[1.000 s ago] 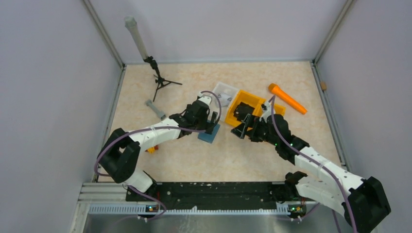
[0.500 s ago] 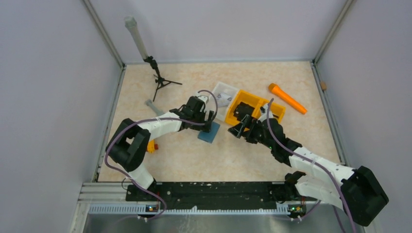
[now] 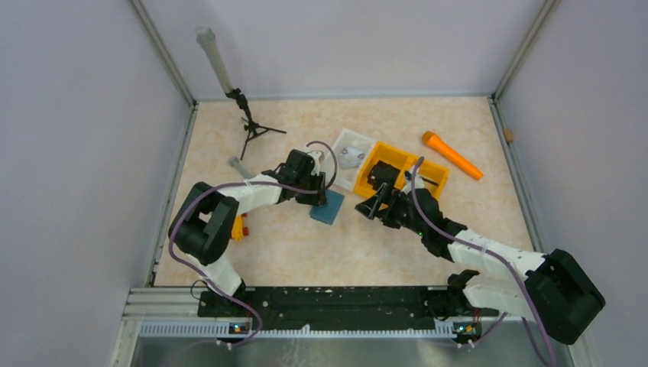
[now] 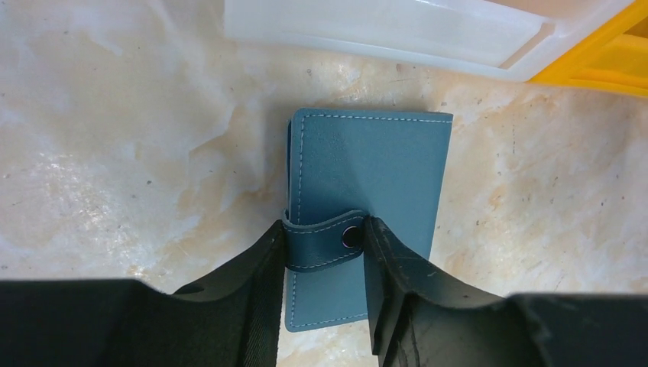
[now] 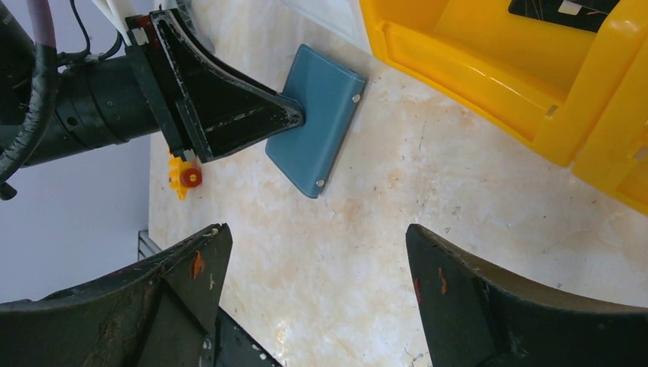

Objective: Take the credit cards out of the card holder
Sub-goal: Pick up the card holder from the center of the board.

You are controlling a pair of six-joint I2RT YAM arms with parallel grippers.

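Between the black fingers of the left gripper (image 4: 325, 229) lies the strap (image 4: 321, 243) of the card holder (image 4: 382, 168). The jaws stand narrow, and each finger touches one side of the strap. The card holder is closed and flat on the table (image 4: 115, 153), a teal rectangle of leather-like material with pale stitching and a small metal stud (image 4: 352, 238). Just beyond the jaws runs the smooth rim of a white plastic tray (image 4: 397, 30), with the corner of a glossy yellow bin (image 4: 604, 65) to its right; neither touches the card holder. The right gripper (image 5: 317, 229) hangs with its jaws wide over bare marbled beige tabletop. The card holder lies ahead of those jaws to the left and the bin ahead to the right.
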